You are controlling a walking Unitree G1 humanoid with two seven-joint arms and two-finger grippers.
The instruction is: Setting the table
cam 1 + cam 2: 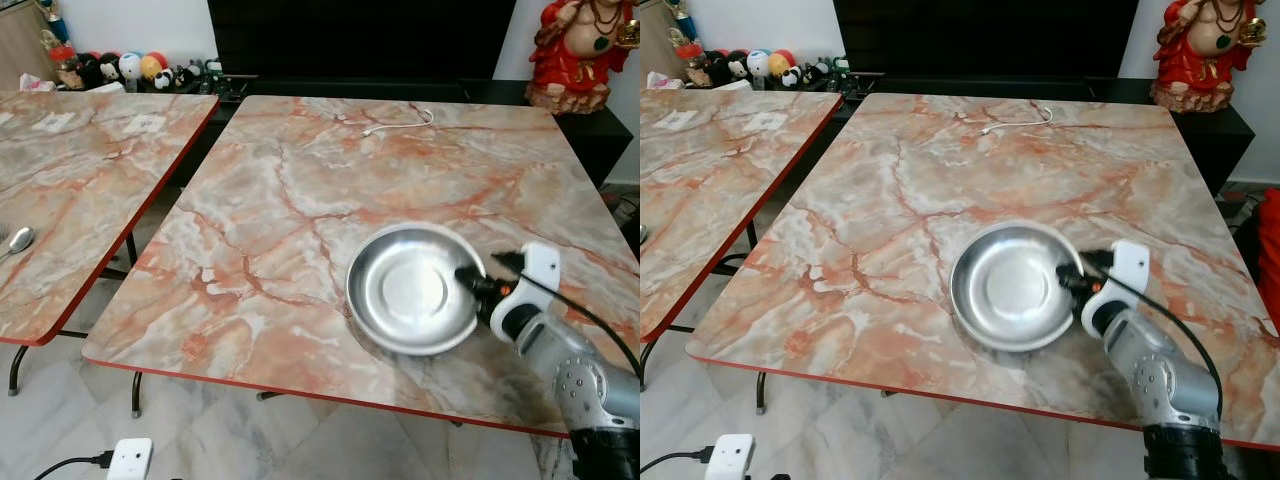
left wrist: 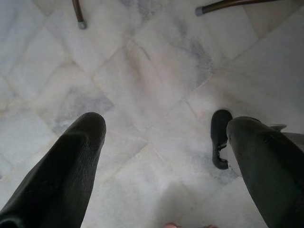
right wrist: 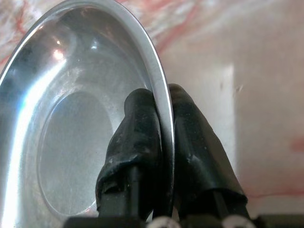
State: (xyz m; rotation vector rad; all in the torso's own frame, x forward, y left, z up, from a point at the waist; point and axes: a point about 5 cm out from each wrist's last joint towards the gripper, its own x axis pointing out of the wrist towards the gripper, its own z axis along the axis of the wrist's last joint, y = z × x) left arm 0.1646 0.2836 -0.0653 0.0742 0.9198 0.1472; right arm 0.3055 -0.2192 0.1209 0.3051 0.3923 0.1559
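Note:
A round steel plate (image 1: 410, 290) is held tilted above the marble-patterned table (image 1: 300, 200), near its front right part. My right gripper (image 1: 472, 277) is shut on the plate's right rim. In the right wrist view one black finger (image 3: 135, 142) lies inside the plate (image 3: 61, 118) and the other outside, with the rim pinched between them. My left gripper (image 2: 161, 156) hangs open over the tiled floor (image 2: 142, 71), with nothing between its fingers.
A second marble table (image 1: 70, 190) stands to the left with a spoon (image 1: 18, 241) on it. A white cable (image 1: 400, 124) lies at the far side of the main table. A red figurine (image 1: 580, 50) and toys (image 1: 130, 68) sit behind. The white camera housing of my left gripper hangs over the floor.

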